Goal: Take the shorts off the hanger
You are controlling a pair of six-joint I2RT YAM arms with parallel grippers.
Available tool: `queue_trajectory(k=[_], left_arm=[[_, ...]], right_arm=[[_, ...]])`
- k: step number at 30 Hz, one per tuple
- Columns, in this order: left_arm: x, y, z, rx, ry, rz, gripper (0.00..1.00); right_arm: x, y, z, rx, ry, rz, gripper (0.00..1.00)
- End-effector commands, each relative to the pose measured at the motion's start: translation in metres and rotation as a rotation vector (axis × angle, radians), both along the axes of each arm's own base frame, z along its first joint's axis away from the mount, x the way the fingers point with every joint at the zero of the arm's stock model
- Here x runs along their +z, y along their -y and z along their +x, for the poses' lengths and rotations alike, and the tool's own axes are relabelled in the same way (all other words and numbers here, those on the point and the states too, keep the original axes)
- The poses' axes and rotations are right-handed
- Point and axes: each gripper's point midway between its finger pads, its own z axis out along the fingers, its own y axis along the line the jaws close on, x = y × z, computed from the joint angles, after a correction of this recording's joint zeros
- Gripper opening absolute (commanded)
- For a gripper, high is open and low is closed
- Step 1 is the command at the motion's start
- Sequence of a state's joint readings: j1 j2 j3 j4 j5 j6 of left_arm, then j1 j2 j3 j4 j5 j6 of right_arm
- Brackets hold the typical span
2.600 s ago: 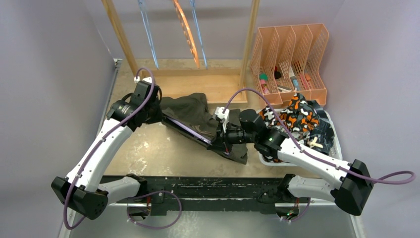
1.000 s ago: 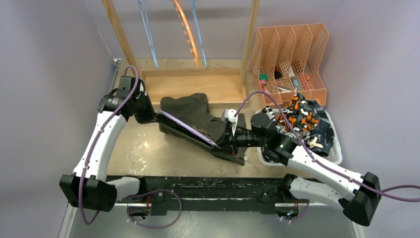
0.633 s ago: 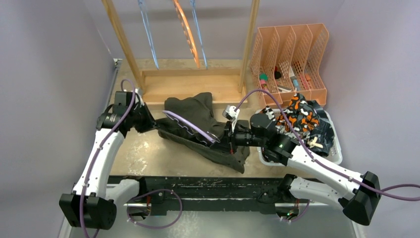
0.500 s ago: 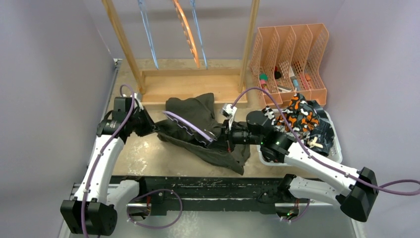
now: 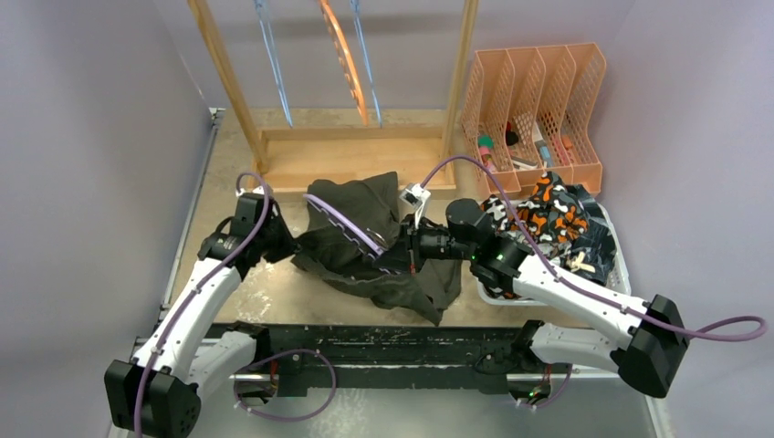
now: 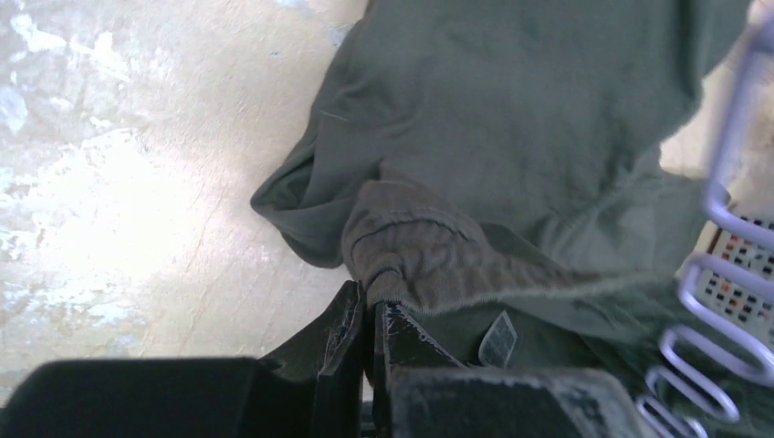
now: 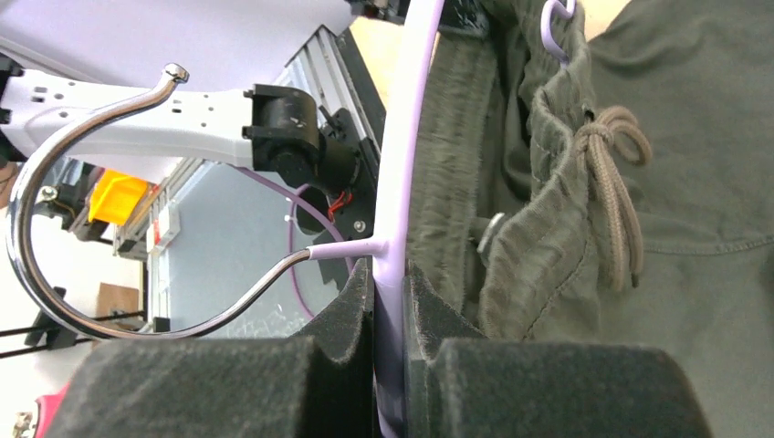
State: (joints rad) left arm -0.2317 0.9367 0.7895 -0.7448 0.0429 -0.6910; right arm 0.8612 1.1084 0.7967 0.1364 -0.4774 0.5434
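The olive green shorts (image 5: 370, 260) lie bunched in the middle of the table, still on a lilac hanger (image 5: 347, 225). My left gripper (image 5: 286, 248) is shut on a fold of their waistband (image 6: 420, 260) at the left end; its jaws (image 6: 368, 306) pinch the cloth. My right gripper (image 5: 409, 248) is shut on the lilac hanger bar (image 7: 406, 155) by its metal hook (image 7: 55, 173), with the drawstring (image 7: 613, 182) beside it. The orange-black-white shorts (image 5: 543, 212) and a dark pair (image 5: 595, 239) lie in the white basket (image 5: 623, 269). The plain black pair is hidden.
A wooden rack (image 5: 365, 151) with blue and orange hangers (image 5: 345, 55) stands at the back. An orange mesh organiser (image 5: 538, 100) stands at the back right. The white basket sits behind and partly under the right arm. The hanger's lilac clips (image 6: 707, 360) show in the left wrist view.
My left gripper has moved nearer with the waistband in it. The shorts have bunched up toward the middle. My right gripper has shifted the hanger slightly left.
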Motion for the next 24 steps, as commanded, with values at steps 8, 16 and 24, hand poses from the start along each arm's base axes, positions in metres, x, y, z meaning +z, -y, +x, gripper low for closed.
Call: queue_trajectory(k=[8,16,24], left_arm=[[-0.013,-0.014,0.011,0.132,0.049,0.022,0.08],[0.039,-0.018,0.016,0.158,0.171,0.001,0.53],[0.071,0.002,0.014,0.100,0.255,-0.124,0.56]], right_arm=[[0.050,0.005,0.014,-0.098,0.055,0.083,0.00],[0.017,0.001,0.045,-0.257,-0.050,-0.002,0.00],[0.010,-0.012,0.055,-0.252,-0.074,0.016,0.00]])
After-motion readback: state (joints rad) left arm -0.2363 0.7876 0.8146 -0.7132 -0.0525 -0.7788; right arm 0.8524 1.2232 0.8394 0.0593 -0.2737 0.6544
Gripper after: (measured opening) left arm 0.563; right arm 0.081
